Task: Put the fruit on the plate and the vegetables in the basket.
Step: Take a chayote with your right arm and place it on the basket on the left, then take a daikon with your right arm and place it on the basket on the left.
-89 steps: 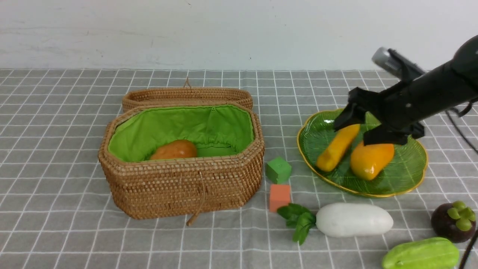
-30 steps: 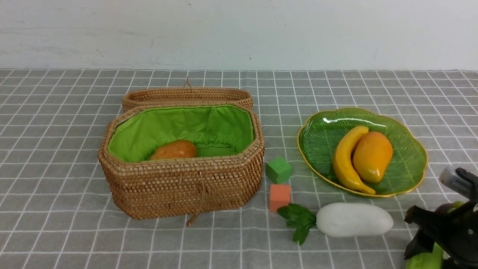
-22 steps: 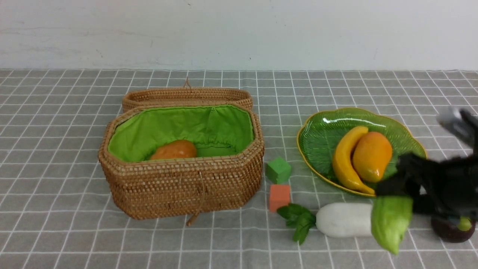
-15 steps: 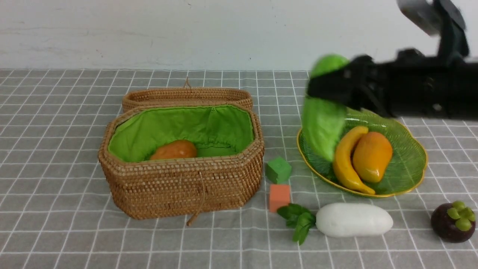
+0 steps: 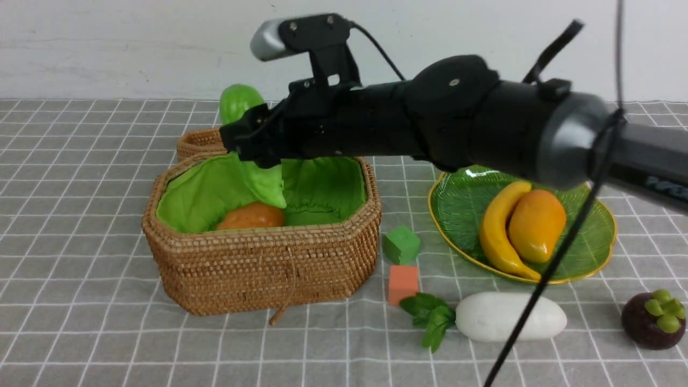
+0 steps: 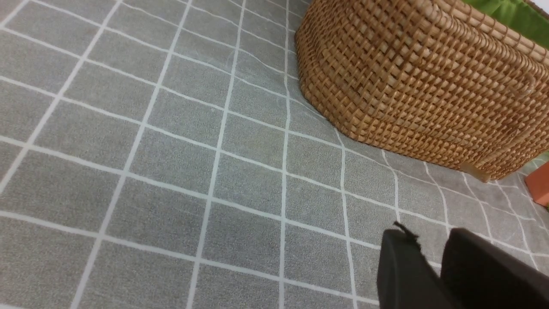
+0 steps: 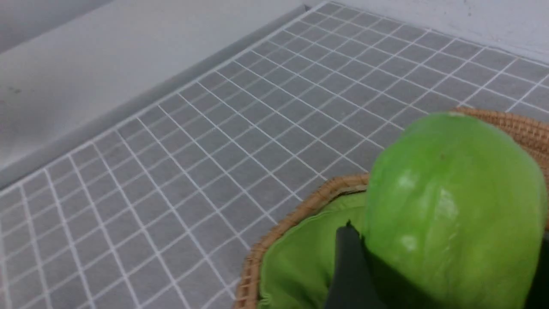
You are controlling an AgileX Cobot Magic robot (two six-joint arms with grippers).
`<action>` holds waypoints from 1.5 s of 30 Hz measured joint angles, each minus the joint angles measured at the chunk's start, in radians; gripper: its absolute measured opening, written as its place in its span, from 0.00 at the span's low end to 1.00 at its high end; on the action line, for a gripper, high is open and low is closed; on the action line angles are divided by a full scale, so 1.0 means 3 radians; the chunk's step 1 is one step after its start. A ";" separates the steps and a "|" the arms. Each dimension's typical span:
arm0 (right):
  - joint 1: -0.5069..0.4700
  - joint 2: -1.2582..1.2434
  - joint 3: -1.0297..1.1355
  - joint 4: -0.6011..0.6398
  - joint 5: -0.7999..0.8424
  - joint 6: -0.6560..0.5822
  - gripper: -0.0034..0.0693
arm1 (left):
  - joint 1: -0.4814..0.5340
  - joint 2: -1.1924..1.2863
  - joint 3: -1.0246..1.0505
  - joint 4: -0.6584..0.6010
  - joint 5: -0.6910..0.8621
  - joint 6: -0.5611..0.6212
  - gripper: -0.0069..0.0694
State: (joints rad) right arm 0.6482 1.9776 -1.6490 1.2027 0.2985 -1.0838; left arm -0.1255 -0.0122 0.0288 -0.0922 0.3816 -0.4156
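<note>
My right gripper (image 5: 252, 141) is shut on the light green gourd (image 5: 239, 103), holding it upright over the open wicker basket (image 5: 263, 263); in the right wrist view the gourd (image 7: 450, 201) fills the space between the fingers (image 7: 348, 266). A potato-like lump (image 5: 251, 216) lies in the basket. The banana (image 5: 497, 231) and mango (image 5: 537, 223) rest on the green leaf plate (image 5: 588, 242). The white radish (image 5: 510, 318) and the mangosteen (image 5: 653, 320) lie on the cloth in front of the plate. My left gripper (image 6: 429, 235) hovers low over the cloth beside the basket (image 6: 420, 86), fingers slightly apart and empty.
The basket's lid (image 5: 196, 141) lies behind it. A green cube (image 5: 400, 244) and an orange cube (image 5: 403, 282) sit between basket and plate. The right arm's black body and a cable (image 5: 537, 290) stretch over the plate and the right side.
The right arm picked the gourd up from the front right corner of the table, then carried it up and left past the plate to above the basket.
</note>
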 joint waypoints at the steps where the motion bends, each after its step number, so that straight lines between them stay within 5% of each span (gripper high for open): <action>1: 0.0000 0.0061 -0.0031 -0.0012 -0.0030 -0.0059 0.64 | 0.0000 0.0000 0.0000 0.0000 0.0000 0.0000 0.28; 6: 0.0000 0.0196 -0.0072 -0.0025 -0.0250 -0.0186 0.65 | 0.0000 0.0000 0.0000 0.0000 0.0000 0.0000 0.28; 11: -0.0004 0.0170 -0.0083 -0.0022 -0.0269 -0.0110 0.83 | 0.0000 0.0000 0.0000 0.0000 0.0000 0.0000 0.28; 14: -0.0059 0.0114 -0.0083 -0.0032 0.0018 -0.0015 0.95 | 0.0000 0.0000 0.0000 0.0000 0.0000 0.0000 0.28; 18: -0.0204 0.0034 -0.0090 -0.0245 0.0660 0.0009 0.97 | 0.0000 0.0000 0.0000 0.0000 0.0000 0.0000 0.28; 22: -0.0505 -0.0217 -0.0090 -0.1073 0.1826 0.0302 0.94 | 0.0000 0.0000 0.0000 0.0000 0.0000 0.0000 0.28; 31: -0.1019 -0.0862 -0.0078 -0.2820 0.3075 0.1122 0.85 | 0.0000 0.0000 0.0000 0.0000 0.0000 0.0000 0.28; 38: -0.1030 -0.0990 0.0506 -0.3119 0.3080 0.1050 0.85 | 0.0000 0.0000 0.0000 0.0000 0.0000 0.0000 0.28; 45: -0.1030 -0.0990 0.1468 -0.3302 0.2152 0.0115 0.85 | 0.0000 0.0000 0.0000 0.0000 0.0000 0.0000 0.28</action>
State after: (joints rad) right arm 0.3393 1.6805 -1.2086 0.2122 0.9442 -1.0494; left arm -0.1255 -0.0122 0.0288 -0.0922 0.3816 -0.4156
